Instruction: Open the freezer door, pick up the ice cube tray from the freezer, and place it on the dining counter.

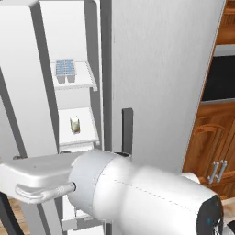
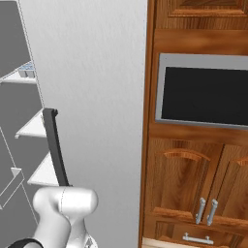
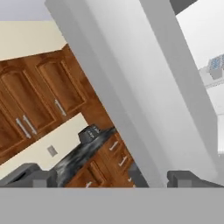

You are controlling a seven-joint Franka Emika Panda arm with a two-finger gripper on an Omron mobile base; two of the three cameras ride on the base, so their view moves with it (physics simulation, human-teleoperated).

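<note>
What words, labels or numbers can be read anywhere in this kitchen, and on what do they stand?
None can be read.
The ice cube tray on its freezer shelf shows blue cells and no print.
The small yellowish jar on the shelf below is too small to show any label.
The black oven window in the wooden cabinets is blank.
The toaster on the far counter is too blurred to tell.
</note>
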